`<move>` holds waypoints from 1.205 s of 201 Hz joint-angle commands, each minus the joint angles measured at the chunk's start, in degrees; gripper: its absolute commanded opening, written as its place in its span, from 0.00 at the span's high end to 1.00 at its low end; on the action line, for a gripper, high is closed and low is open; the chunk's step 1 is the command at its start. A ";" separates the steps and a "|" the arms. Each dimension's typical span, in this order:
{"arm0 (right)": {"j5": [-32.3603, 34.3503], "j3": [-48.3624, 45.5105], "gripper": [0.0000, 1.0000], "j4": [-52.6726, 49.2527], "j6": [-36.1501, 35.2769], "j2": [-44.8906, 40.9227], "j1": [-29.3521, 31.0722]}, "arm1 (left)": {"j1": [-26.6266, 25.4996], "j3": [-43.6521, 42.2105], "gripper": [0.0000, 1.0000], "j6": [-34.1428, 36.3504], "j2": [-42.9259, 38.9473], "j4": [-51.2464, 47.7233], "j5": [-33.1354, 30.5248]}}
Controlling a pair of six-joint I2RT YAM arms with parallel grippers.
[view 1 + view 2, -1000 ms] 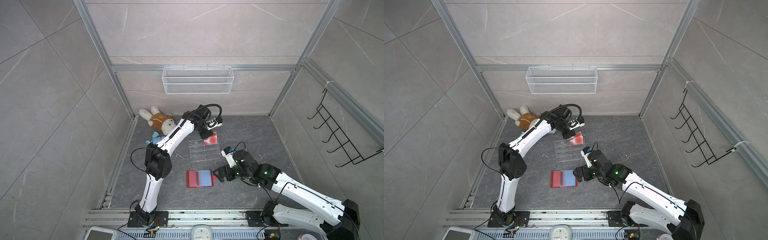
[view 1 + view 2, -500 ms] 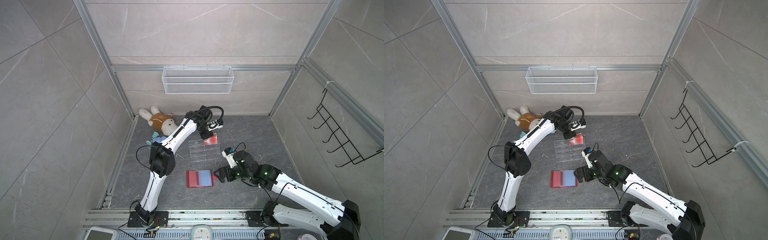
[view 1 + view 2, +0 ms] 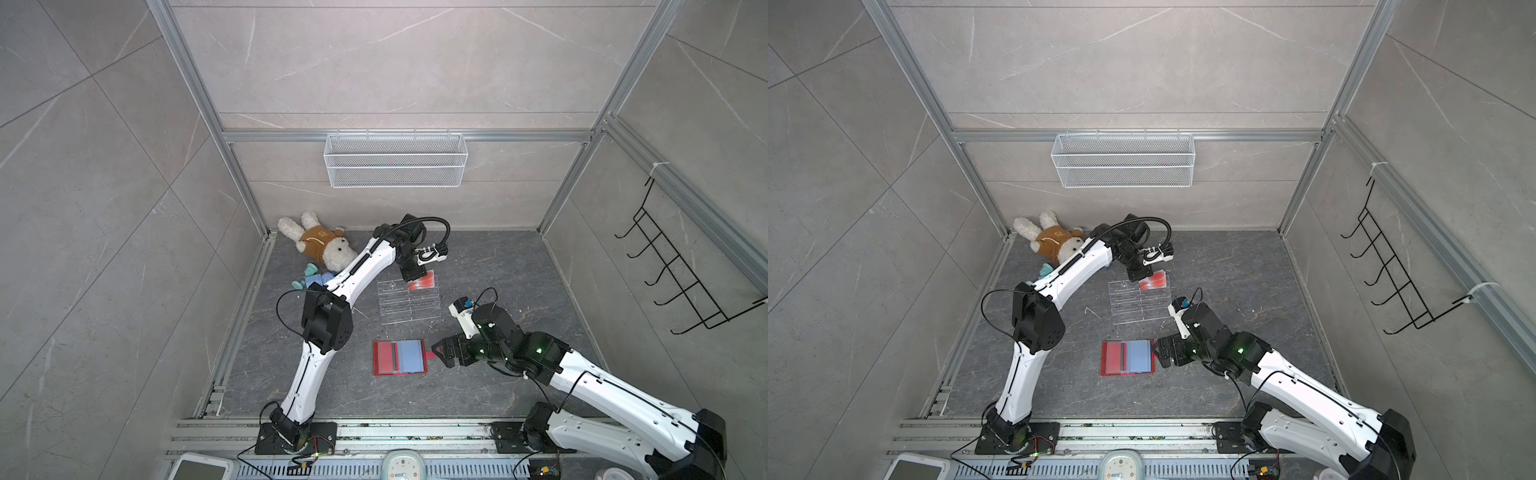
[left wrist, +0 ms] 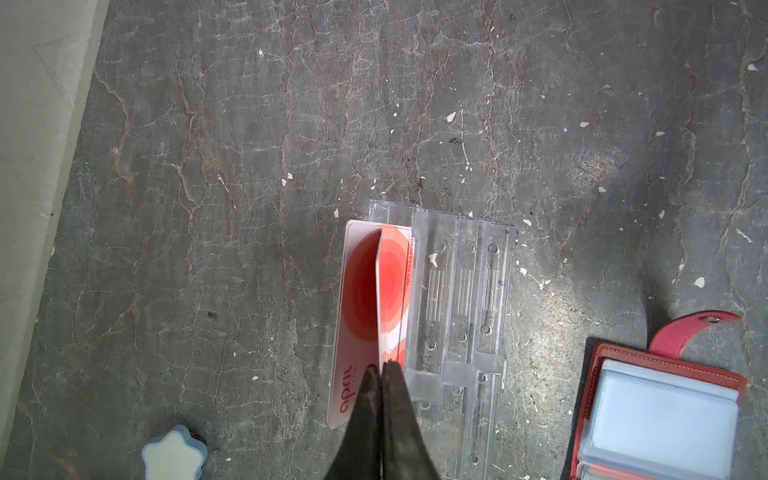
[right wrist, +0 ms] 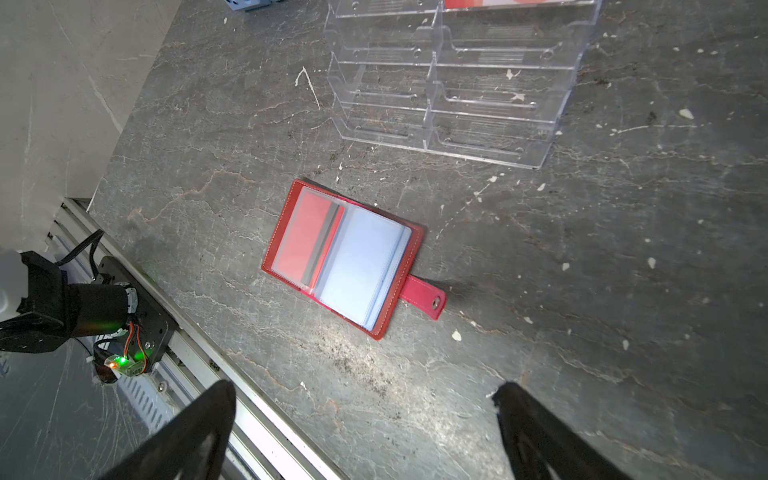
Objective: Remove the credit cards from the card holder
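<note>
- Left jaws shut on credit card [image 4: 388, 291] at clear stand [image 4: 457, 291]; judged light, slick, flexible; edge grip advised.
- Right jaws wide open, empty; card holder [image 5: 345, 257] open near stand.

You see a card holder [image 5: 340, 257] that looks like red leather, a clear shiny plastic stand [image 5: 449, 83], smooth cards [image 4: 361, 291], a rough stone floor [image 5: 582, 270].

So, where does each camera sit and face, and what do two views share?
Top views: overhead, facing down at the floor; both arms show.
Left wrist: behind left gripper, shut on credit card, at clear stand.
Right wrist: behind open right gripper, facing card holder.
Both wrist views share card holder and clear stand.
</note>
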 commanded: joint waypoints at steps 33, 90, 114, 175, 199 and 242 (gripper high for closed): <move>0.49 -2.18 0.00 -2.13 1.68 -2.88 -0.72 | 0.35 1.81 1.00 1.29 0.68 -2.08 0.40; 0.22 -2.89 0.00 -2.32 2.05 -3.29 -1.28 | 0.26 1.88 1.00 1.15 0.96 -2.62 1.10; 0.14 -2.98 0.00 -2.34 2.24 -3.51 -1.37 | 0.26 1.87 1.00 1.04 1.12 -2.61 1.55; 0.23 -3.62 0.00 -2.63 2.90 -4.18 -1.72 | -0.07 1.86 1.00 0.98 1.65 -2.63 1.72; -0.21 -4.10 0.00 -2.26 3.25 -4.13 -1.80 | -0.09 1.97 1.00 1.06 1.79 -2.59 1.68; -0.46 -4.08 0.00 -1.94 3.33 -4.22 -1.84 | -0.15 2.02 0.98 0.96 1.76 -2.28 0.80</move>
